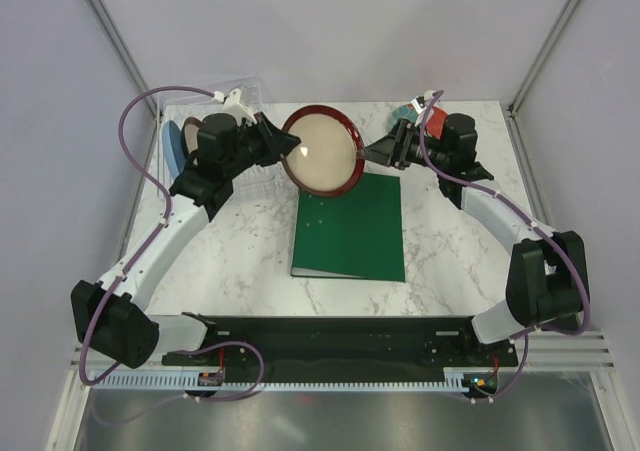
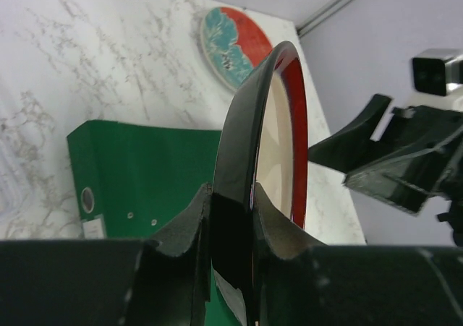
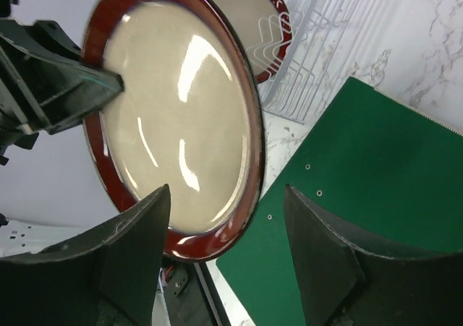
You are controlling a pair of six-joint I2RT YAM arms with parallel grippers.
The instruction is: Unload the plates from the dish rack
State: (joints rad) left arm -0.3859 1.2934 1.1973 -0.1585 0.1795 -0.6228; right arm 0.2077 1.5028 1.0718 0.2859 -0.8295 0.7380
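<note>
Landmark: the green binder point(image 1: 350, 226), lying flat and closed on the marble surface point(image 1: 240, 251).

1. Left end effector point(image 2: 231, 203): clenched on the rim of a brown-rimmed plate point(image 1: 322, 151). One finger presses the dark underside and the other the cream face.
2. The gripped plate is off the surface, above the binder's far edge toward its far left corner. It stands on edge, cream face turned toward the top camera. The left wrist view shows it almost edge-on.
3. Right end effector point(image 3: 226, 189): released, jaws spread wide. It sits over the binder's far right corner, level with the plate. In the right wrist view the plate's near rim lies between the two fingers point(image 3: 137, 239). Whether either finger touches the rim cannot be told.
4. Dish rack point(image 1: 195, 101): clear plastic, on the surface beyond the binder's far left corner, partly hidden by the left arm.
5. Second brown-rimmed plate point(image 3: 246, 19): upright in the rack, behind the thin dividers.
6. Light blue plate point(image 1: 175, 143): upright at the rack's end farthest from the binder.
7. Red plate point(image 2: 235, 44) with teal blotches: flat on the surface beyond the binder's far right corner, apart from the binder and outside the rack. In the top view the right arm largely covers it.
</note>
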